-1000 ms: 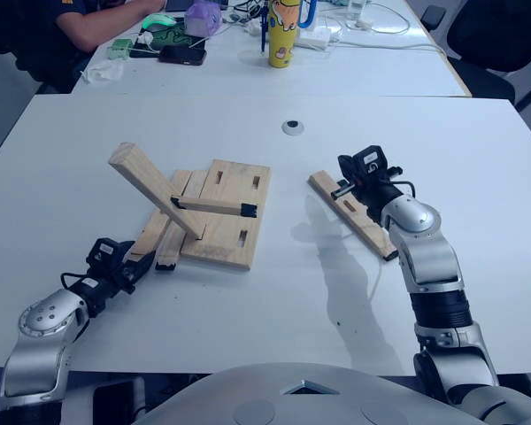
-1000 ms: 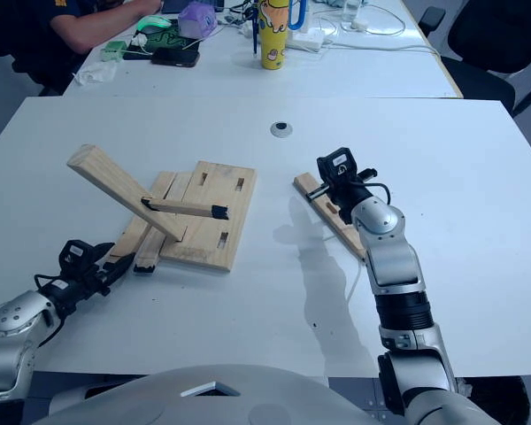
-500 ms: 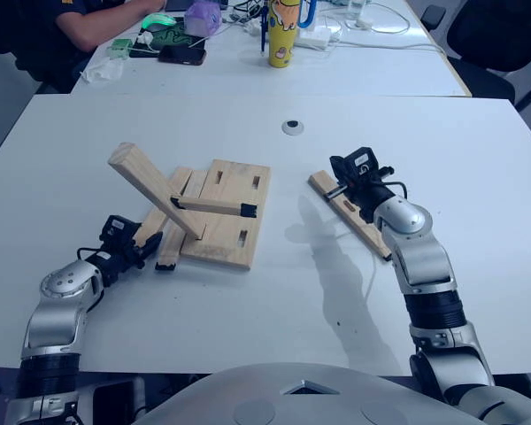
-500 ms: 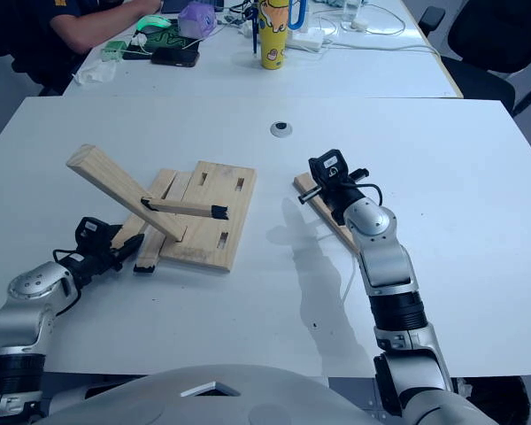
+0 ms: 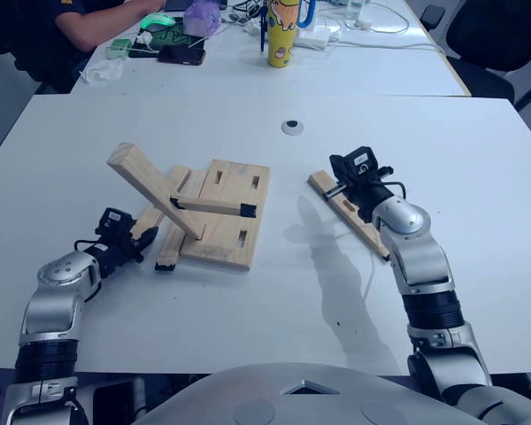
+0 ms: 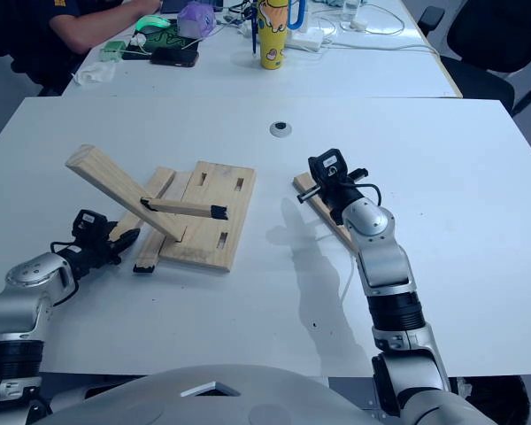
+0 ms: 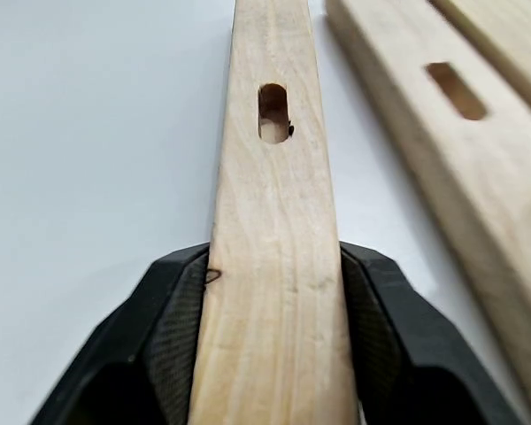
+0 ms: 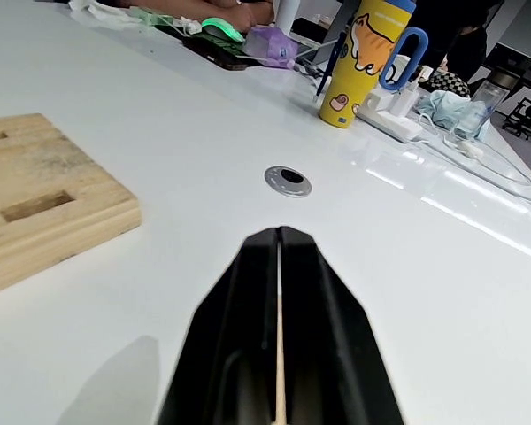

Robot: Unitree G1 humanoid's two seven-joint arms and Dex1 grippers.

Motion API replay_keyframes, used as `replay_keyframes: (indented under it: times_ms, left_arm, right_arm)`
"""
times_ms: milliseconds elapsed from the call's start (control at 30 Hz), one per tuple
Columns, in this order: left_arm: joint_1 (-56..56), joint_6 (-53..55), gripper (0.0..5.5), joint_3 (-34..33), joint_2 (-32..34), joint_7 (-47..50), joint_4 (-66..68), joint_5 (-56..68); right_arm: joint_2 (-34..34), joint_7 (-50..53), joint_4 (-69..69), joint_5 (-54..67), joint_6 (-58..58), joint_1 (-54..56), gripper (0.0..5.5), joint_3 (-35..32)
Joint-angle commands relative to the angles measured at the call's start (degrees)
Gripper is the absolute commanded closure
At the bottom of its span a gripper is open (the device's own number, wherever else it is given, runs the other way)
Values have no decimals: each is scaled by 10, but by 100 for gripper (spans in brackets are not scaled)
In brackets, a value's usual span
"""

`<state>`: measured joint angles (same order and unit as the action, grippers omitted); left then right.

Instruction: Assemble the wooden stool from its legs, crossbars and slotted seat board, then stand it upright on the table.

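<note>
Left jaws newly round slotted leg (image 7: 274, 221)

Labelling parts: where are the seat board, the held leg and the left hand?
seat board (image 5: 221, 246): left eye view, near half.
leg (image 7: 274, 195): left wrist view, top face.
left hand (image 5: 136, 243): left eye view, between fingertips.

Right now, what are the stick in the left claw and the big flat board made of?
The stick looks like pale bare wood: grain lines show, no shine. The board seems the same unpainted wood, light tan, with cut slots.
</note>
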<state>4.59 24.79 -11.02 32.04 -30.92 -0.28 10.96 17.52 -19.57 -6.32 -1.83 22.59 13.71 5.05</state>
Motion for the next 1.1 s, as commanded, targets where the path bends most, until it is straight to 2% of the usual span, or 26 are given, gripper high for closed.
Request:
replay_keyframes:
  times_ms: [33,233,367,567,733,833,1033,1100]
  left_arm:
    - [-54,-83,345,-51,-12,78,-5,-20]
    - [-114,-152,345,-97,-32,126,-58,8]
    - [-163,-135,345,-99,-38,123,-151,67]
    - [-253,-25,345,-53,-43,141,-296,172]
    - [-298,52,345,-6,-67,169,-331,223]
    - [-302,72,345,29,-69,168,-338,216]
    - [-298,87,345,68,-49,149,-359,196]
    - [-295,86,345,76,-44,141,-362,185]
  right_arm:
    - [1,2,1,0,0,6,550,-2]
    - [-1,-1,4,8,-1,23,550,-9]
    - [-7,-11,8,37,-1,65,550,-32]
    - [-31,-56,-25,183,79,185,550,-88]
    - [-61,-71,-80,375,229,257,550,-137]
    - [-72,-43,-83,468,303,286,550,-176]
    - [-119,111,-29,615,394,348,550,-269]
    - [-124,149,-15,668,409,363,514,-291]
